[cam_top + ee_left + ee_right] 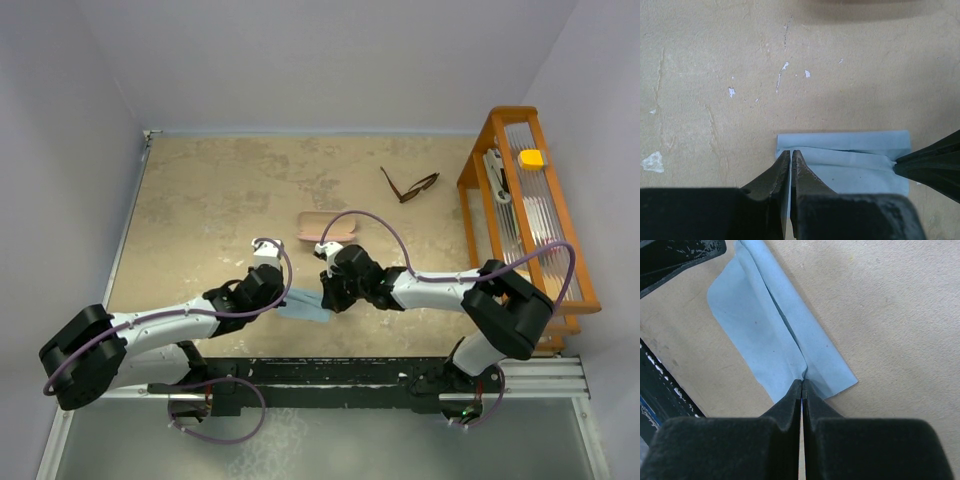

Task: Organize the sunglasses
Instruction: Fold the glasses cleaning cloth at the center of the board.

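Light even, diffuse; no glare. Soft shadow band on beige mottled tabletop (700, 60) ahead of left claw (791, 153). Focus: light blue cloth (850, 172) sharp at tips; black finger bases blurred nr lens.

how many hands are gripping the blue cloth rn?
2. The left hand is shut on the light blue cloth at its left end in the top view, and the right hand on its right end.

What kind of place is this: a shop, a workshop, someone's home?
Probably a robotics test booth, not a home: two robot arms bolted to the table edge, blank walls boxing it in, and just a few props: sunglasses, a pink case, a blue cloth.
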